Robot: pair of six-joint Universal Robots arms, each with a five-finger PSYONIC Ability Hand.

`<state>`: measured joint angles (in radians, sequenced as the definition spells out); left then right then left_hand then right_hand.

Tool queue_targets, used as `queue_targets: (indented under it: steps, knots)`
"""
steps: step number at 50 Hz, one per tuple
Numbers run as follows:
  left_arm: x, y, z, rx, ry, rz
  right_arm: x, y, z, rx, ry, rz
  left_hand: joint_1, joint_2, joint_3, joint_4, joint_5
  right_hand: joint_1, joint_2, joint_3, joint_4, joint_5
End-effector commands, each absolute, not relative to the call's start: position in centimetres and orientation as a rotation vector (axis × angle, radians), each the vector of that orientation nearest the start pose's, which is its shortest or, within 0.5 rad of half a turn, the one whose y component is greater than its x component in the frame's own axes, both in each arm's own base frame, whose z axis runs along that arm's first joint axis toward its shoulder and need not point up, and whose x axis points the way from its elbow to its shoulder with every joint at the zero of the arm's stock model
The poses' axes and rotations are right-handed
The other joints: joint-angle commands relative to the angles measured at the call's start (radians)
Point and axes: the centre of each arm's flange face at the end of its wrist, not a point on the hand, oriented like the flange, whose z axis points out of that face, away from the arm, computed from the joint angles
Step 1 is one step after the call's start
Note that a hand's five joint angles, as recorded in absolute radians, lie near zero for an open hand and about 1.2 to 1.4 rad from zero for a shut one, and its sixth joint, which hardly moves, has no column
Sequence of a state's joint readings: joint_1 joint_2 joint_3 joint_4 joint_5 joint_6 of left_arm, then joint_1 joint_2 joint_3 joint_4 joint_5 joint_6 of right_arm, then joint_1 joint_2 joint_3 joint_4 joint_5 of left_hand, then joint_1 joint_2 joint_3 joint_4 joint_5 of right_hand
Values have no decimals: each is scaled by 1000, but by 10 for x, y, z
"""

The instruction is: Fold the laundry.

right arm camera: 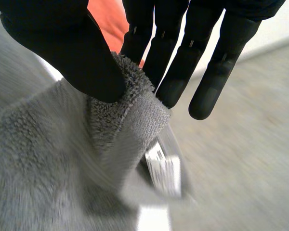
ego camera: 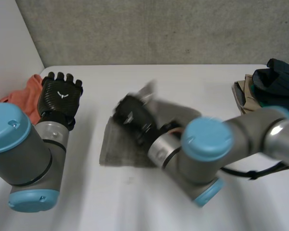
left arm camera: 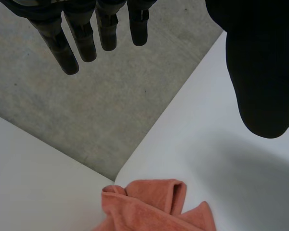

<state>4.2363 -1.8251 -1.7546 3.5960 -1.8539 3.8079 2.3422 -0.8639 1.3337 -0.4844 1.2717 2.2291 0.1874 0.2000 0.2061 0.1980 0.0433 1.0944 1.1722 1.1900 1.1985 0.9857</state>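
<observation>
Two arms: grey joints with light-blue caps reach over the white surface point(ego camera: 149, 207), the left one at the left of the head view and the right one coming in across from the right.
Left robot hand point(ego camera: 61, 95): held up off the surface at its far left. The fingers are straight and a little spread, and the thumb stands well apart from them, so the hand is relaxed and unclenched.
Orange cloth point(ego camera: 31, 89): crumpled at the far left corner of the surface, just beside the left robot hand. In the left wrist view it lies under the palm, apart from the fingertips.
Grey towel point(ego camera: 127, 147): the task's thing, lying near the middle of the surface. Its near part is flat, and its far part is gathered up at the right robot hand.
Right robot hand point(ego camera: 133, 115): over the far side of the grey towel. In the right wrist view the thumb point(right arm camera: 72, 53) presses a raised fold of the fluffy edge against the fingers point(right arm camera: 176, 72), pinching it, while the outer fingers stay straight beside the fold.
Clothes pile point(ego camera: 265, 82): at the far right edge of the surface, dark blue on top of beige and green pieces, well apart from the grey towel.
Wall point(ego camera: 159, 29): rough and grey, behind the surface.
</observation>
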Motion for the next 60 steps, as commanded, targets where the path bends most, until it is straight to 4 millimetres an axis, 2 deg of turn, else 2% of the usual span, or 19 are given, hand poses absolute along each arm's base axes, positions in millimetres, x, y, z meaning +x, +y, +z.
queue_targets:
  steps: [1,4,7,13,18,23,26,27,29,31,34,37,39,41,46,47,54,58,60]
  knots:
    - [-250,-257,206,825,1856,-1962,431,-173,108,-1927,1067,-1987,-13,-25,-32,-23,-43,129,51,33,24,63]
    - [-250,-258,206,823,1854,-1965,426,-179,119,-1902,1122,-2030,-13,-25,-32,-23,-43,-920,-998,-1015,-1024,-986]
    - [-252,-259,209,830,1845,-1983,421,-181,142,-1846,1177,-2093,-13,-25,-32,-23,-43,-920,-998,-1015,-1024,-986]
    - [-273,-256,212,935,1825,-2079,363,-221,181,-1524,1558,-2108,-13,-25,-32,-23,-43,-920,-998,-1015,-1024,-986]
    - [-306,-239,204,1064,1853,-2168,324,-227,168,-1410,1854,-1886,-13,-25,-32,-23,-43,-920,-998,-1015,-1024,-986]
    - [-319,-240,189,1102,1896,-2158,292,-229,138,-1406,2125,-1653,-13,-25,-32,-23,-43,-920,-998,-1015,-1024,-986]
    - [-321,-239,183,1119,1909,-2137,275,-240,128,-1385,2242,-1617,-13,-25,-32,-23,-43,-591,-669,-687,-696,-657]
    - [-320,-239,182,1121,1914,-2133,267,-248,128,-1375,2294,-1631,-13,-25,-32,-23,-43,-154,-231,-249,-258,-219]
    - [-320,-238,180,1126,1917,-2125,260,-256,130,-1371,2340,-1661,-13,-25,-32,-23,-43,300,222,204,196,234]
    - [-318,-237,180,1127,1921,-2119,254,-265,134,-1384,2373,-1736,-13,-25,-32,-23,-43,302,224,206,198,236]
    - [-316,-237,181,1119,1922,-2116,255,-275,150,-1382,2334,-1901,-13,-25,-32,-23,-43,302,224,206,198,236]
    - [-310,-236,195,1086,1901,-2143,266,-279,192,-1387,2140,-2220,-13,-25,-32,-23,-43,302,224,206,198,236]
    - [-303,-237,201,1058,1895,-2150,281,-270,217,-1444,1964,-2382,-13,-25,-32,-23,-43,302,224,206,198,236]
    - [-298,-238,204,1036,1892,-2152,303,-256,225,-1507,1821,-2418,-13,-25,-32,-23,-43,302,224,206,198,236]
    - [-287,-240,212,993,1884,-2152,371,-203,201,-1716,1519,-2264,-13,-25,-32,-23,-43,302,224,206,198,236]
    - [-283,-240,212,982,1886,-2144,384,-188,185,-1776,1459,-2173,-13,-25,-32,-23,-43,302,224,206,198,236]
    - [-270,-242,206,939,1939,-2106,395,-159,136,-1905,1366,-1861,-13,-25,-32,-23,-43,302,224,206,198,236]
    - [-269,-241,203,925,1970,-2111,391,-158,138,-1806,1437,-1796,-13,-25,-32,-23,-43,-920,-998,-1015,-1024,-986]
    - [-272,-242,205,923,1968,-2126,385,-167,149,-1707,1487,-1798,-13,-25,-32,-23,-43,-920,-998,-1015,-1024,-986]
